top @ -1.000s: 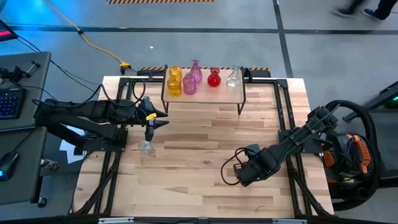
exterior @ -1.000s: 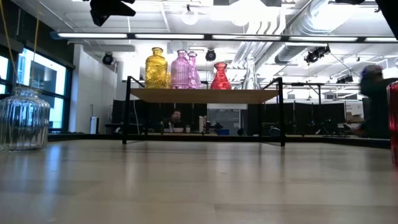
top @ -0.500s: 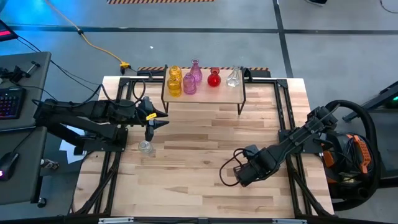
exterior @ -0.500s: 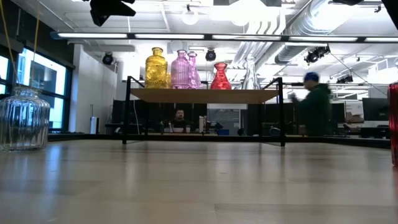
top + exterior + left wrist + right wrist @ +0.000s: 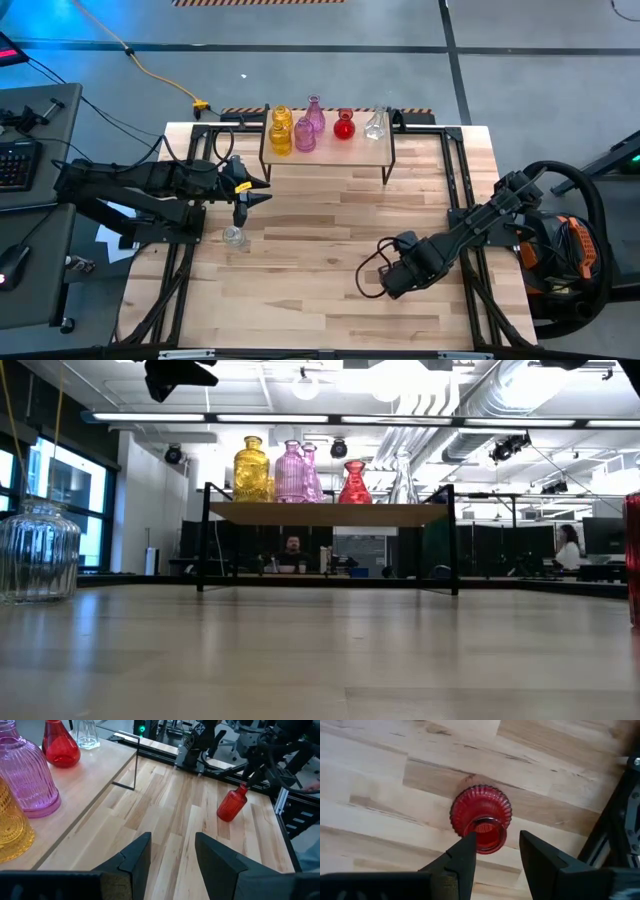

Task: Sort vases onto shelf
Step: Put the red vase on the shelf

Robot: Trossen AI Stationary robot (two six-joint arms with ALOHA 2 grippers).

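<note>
The shelf (image 5: pixel 330 152) stands at the table's far side and carries two yellow vases (image 5: pixel 281 131), two pink vases (image 5: pixel 305 134) (image 5: pixel 315 114), a red vase (image 5: pixel 344 125) and a clear vase (image 5: pixel 375 124). Another clear vase (image 5: pixel 234 237) stands on its base on the table at the left. My left gripper (image 5: pixel 246 196) hangs open and empty between that vase and the shelf. My right gripper (image 5: pixel 386 283) is at the near right, part open above a second red vase (image 5: pixel 481 812), which also shows in the left wrist view (image 5: pixel 232 805). My right gripper does not hold the red vase; its two fingers are apart above the mouth. The fingers come from above and point down. The vase leans in the left wrist view, its belly (image 5: pixel 229 809) low at the table. Its base touches the wood.
The shelf's thin black legs (image 5: pixel 387 168) stand on the table. Black frame rails (image 5: pixel 455 200) run along the table's left and right sides. Bare wood lies between the two arms. People show in the room beyond the table in the low view.
</note>
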